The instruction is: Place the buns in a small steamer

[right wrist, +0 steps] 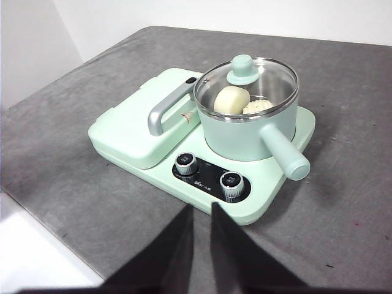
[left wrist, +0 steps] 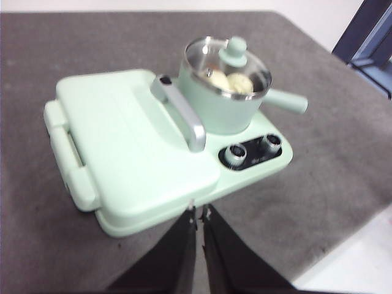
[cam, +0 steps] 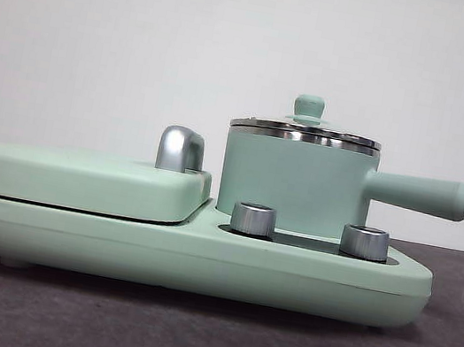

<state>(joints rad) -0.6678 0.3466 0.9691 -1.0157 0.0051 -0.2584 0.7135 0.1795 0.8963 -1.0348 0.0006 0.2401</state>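
— Mint-green pot (right wrist: 245, 131) is sitting right of centre in the front view, glass lid (right wrist: 248, 82) on. Buns?

— Both buns (right wrist: 231, 99) are lying inside, seemingly touching.

— Claws?

— Left gripper (left wrist: 199, 213) and right gripper (right wrist: 201, 209) are hanging clenched, grasping nothing, away from the cooker (right wrist: 269, 196).

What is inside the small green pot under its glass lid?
Through the glass lid, two cream-white buns lie side by side in the small steamer. Their undersides and the pot's floor are hidden by the wall and the buns.
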